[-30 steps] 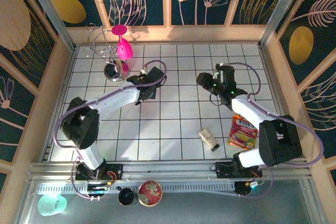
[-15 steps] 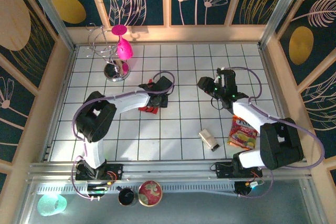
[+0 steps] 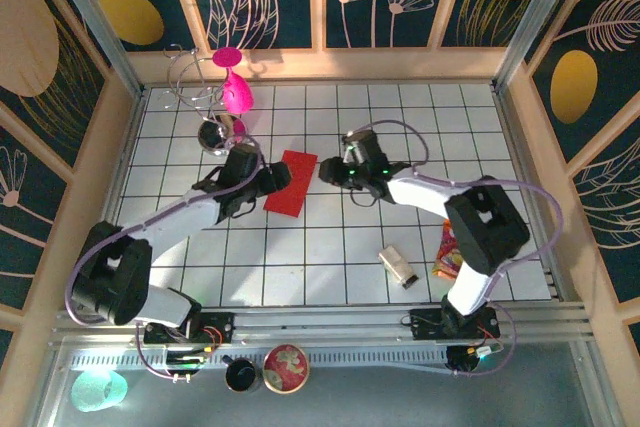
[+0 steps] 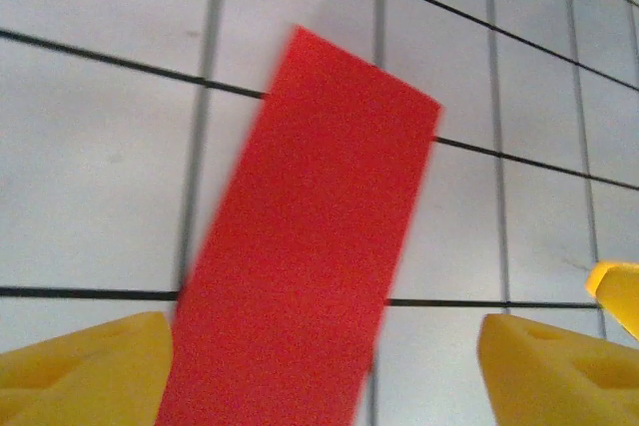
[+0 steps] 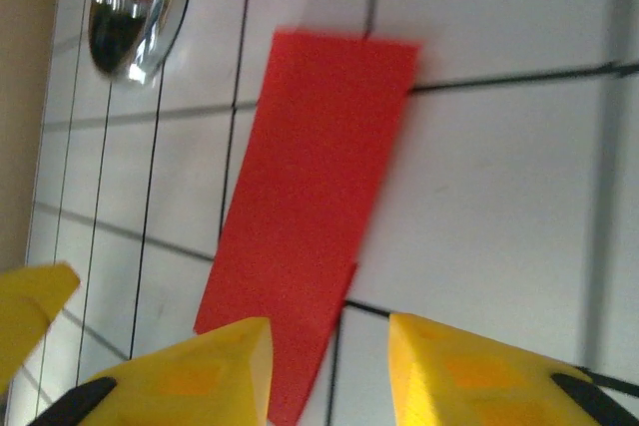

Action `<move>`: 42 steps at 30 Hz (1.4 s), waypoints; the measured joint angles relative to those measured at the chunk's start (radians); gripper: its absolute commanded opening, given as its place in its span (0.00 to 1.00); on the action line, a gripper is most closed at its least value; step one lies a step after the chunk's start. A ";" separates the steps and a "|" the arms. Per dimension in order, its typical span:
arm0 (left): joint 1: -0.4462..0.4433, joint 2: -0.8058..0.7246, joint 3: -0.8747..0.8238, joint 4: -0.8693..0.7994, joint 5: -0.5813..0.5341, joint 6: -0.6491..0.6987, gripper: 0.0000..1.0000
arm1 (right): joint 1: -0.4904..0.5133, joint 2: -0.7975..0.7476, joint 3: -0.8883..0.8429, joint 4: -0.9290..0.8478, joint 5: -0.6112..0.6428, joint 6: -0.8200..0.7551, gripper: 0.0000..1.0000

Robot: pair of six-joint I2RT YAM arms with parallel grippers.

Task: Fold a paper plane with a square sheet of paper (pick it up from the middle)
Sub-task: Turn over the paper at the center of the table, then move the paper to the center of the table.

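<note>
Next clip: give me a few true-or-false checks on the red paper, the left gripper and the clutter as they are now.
1. The red paper lies flat on the tiled table as a long rectangle. True.
2. The left gripper is clamped on it. False: its jaws stand wide apart, with the paper lying between them.
3. The paper has a pointed nose. False: its far end is cut square.
4. The snack packet lies partly under the right arm. True.
5. The magenta goblet rests on the paper. False: it is apart, towards the far-left corner.
</note>
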 measured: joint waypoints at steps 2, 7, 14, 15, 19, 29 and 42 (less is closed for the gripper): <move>0.036 -0.051 -0.065 0.011 -0.022 -0.024 0.98 | 0.043 0.071 0.057 -0.007 -0.016 0.000 0.30; 0.070 -0.161 -0.168 0.019 -0.089 -0.063 0.99 | 0.107 0.242 0.230 -0.066 -0.032 -0.001 0.26; 0.095 -0.241 -0.224 0.046 -0.130 -0.099 0.99 | 0.130 0.340 0.332 -0.154 -0.033 -0.012 0.26; 0.098 -0.242 -0.225 0.048 -0.130 -0.100 0.99 | 0.130 0.346 0.338 -0.167 -0.032 -0.016 0.26; 0.100 -0.234 -0.225 0.071 -0.108 -0.099 0.99 | 0.130 0.363 0.351 -0.195 -0.026 -0.041 0.26; 0.099 -0.136 -0.217 0.135 0.057 -0.082 0.99 | 0.104 0.269 0.209 -0.179 -0.043 -0.233 0.29; 0.099 0.010 -0.140 0.172 0.308 -0.077 0.80 | 0.079 0.095 0.114 -0.124 -0.053 0.014 0.29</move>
